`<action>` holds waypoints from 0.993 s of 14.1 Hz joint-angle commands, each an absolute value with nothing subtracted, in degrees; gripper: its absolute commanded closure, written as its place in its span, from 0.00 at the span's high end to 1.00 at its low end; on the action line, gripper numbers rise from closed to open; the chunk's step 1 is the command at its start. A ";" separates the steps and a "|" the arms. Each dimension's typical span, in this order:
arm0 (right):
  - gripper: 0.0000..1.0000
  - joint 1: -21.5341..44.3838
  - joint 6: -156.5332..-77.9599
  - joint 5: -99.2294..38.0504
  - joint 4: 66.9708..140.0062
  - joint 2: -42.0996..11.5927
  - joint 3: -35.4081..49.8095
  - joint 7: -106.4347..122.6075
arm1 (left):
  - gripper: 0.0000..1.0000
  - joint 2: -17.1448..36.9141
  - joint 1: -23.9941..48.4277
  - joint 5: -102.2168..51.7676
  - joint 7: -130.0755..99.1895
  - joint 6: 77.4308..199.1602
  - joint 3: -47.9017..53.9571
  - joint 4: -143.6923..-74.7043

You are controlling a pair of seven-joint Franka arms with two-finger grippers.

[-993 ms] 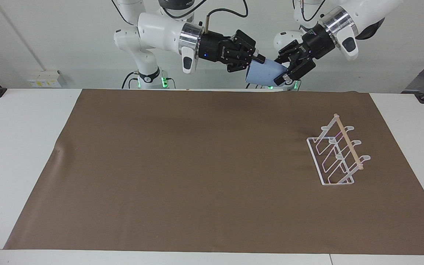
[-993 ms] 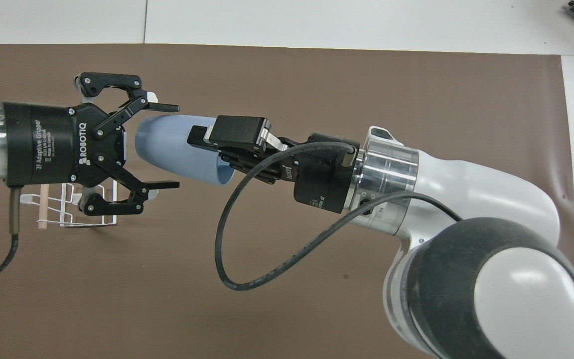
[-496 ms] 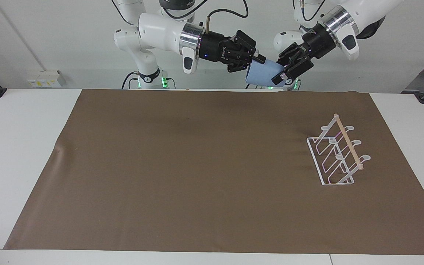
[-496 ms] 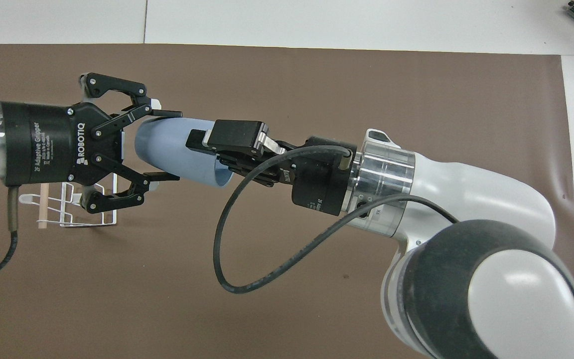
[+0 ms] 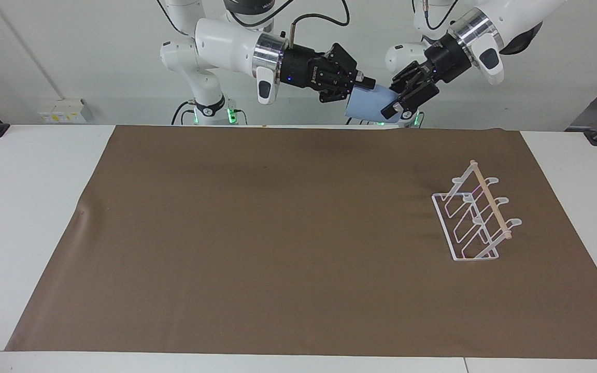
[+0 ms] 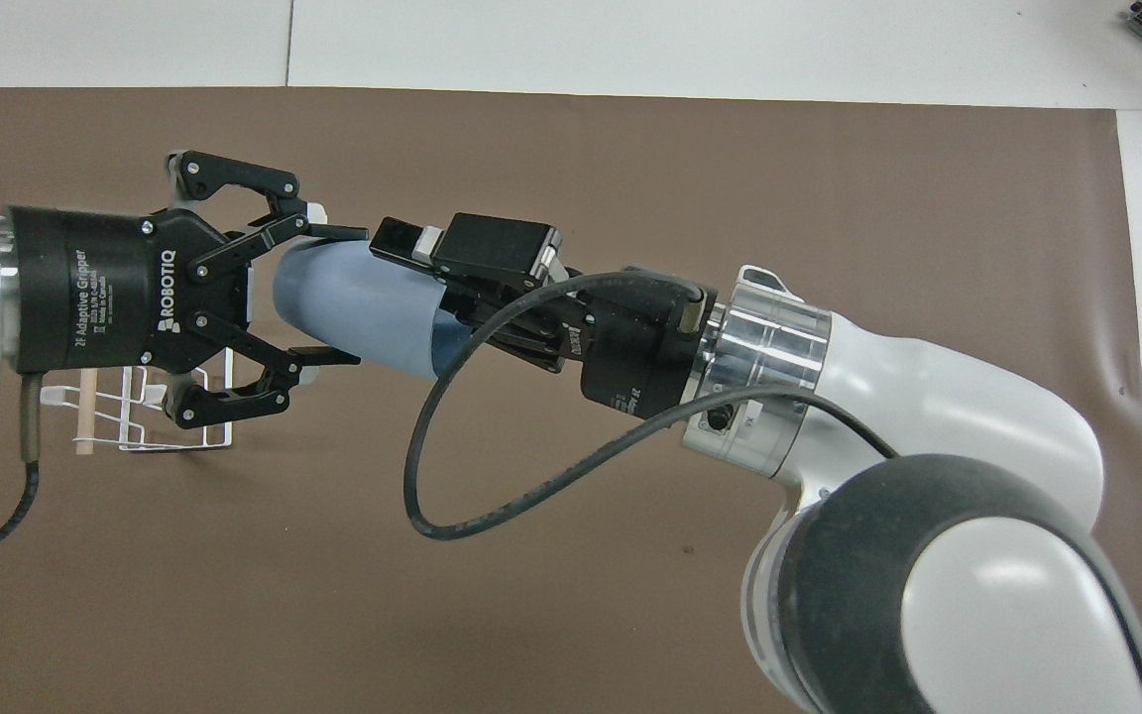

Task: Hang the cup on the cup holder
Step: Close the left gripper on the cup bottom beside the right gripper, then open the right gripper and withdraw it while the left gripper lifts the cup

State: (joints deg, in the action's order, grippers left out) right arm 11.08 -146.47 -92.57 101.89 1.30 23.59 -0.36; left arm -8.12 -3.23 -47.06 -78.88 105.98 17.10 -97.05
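Note:
The light-blue cup hangs on its side in the air above the brown mat, between both grippers. My left gripper is shut on its base end, one finger on each side. My right gripper is at the rim end with one finger inside the mouth. Its outer finger stands off the cup's wall, so it is open. The white wire cup holder with its wooden dowel stands on the mat toward the left arm's end. In the overhead view my left gripper partly hides it.
A brown mat covers most of the white table. The right arm's black cable loops below its wrist. Nothing else lies on the mat.
My left gripper shut on the cup's base. After that, my right gripper's outer finger lifted off the cup's wall. The cup has hardly moved.

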 commanded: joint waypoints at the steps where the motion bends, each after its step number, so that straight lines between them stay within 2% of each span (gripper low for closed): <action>1: 1.00 11.69 -148.27 -92.29 102.13 1.85 23.73 -1.85 | 0.00 -9.05 -3.08 -45.97 -78.57 105.47 16.35 -97.74; 6: 1.00 11.60 -148.53 -90.72 102.13 1.67 23.73 -0.53 | 0.00 -8.79 -2.72 -37.45 -78.49 105.91 16.44 -96.07; 14: 1.00 10.20 -148.10 -55.50 102.13 -0.35 23.47 11.94 | 0.00 -8.61 -2.81 -18.75 -72.70 108.63 16.52 -96.50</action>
State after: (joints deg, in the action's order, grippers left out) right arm 11.23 -147.61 -61.73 101.95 -0.16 23.02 8.75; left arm -8.15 -3.28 -23.50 -75.27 107.22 16.77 -95.72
